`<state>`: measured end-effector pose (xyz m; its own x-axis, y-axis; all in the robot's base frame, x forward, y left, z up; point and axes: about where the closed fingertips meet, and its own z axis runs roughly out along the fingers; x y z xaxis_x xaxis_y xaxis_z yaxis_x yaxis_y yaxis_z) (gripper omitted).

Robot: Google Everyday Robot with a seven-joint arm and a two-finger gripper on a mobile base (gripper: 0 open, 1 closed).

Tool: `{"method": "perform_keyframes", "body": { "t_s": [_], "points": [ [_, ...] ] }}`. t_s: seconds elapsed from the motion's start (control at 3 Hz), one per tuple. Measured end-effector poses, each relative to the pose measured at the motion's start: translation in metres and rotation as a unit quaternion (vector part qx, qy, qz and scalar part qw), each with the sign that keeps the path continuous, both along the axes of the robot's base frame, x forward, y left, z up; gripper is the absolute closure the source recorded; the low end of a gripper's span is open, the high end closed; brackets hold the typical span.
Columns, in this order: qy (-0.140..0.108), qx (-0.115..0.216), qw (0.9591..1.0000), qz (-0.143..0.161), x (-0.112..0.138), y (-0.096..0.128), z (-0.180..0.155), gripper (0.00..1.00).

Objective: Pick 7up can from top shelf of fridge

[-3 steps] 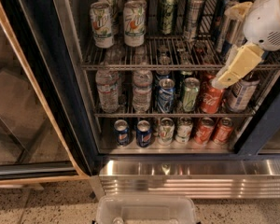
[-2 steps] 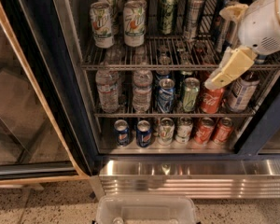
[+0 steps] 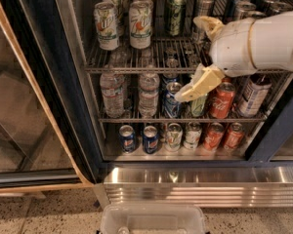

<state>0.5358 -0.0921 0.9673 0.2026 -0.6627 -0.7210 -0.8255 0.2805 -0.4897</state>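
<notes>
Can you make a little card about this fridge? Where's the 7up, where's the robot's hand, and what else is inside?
7up can: upright, front left of top shelf, not held
gripper: open, empty, right of the can, in front of the racks
below: water bottles left, Coke can right
fridge: three racks showing

dim warm light, bright gripper (image 3: 200,57) upper-right

the pincer (image 3: 188,57) up in front of the fridge (image 3: 49,82) racks looks like smooth matt cream plastic, arm shell (image 3: 268,38) glossy white. top shelf (image 3: 136,69) is shiny chrome wire, 7up can (image 3: 106,26) glossy printed metal, base panel (image 3: 200,186) ribbed brushed steel, floor (image 3: 49,213) speckled stone, bin (image 3: 154,218) cloudy clear plastic
</notes>
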Motion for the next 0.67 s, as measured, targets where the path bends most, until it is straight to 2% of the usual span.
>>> {"method": "perform_keyframes", "body": {
  "t_s": [0.33, 0.67],
  "points": [
    [-0.010, 0.015, 0.9987, 0.048, -0.0021, 0.0352, -0.0010, 0.00],
    [-0.010, 0.015, 0.9987, 0.048, -0.0021, 0.0352, -0.0009, 0.00]
  ]
}}
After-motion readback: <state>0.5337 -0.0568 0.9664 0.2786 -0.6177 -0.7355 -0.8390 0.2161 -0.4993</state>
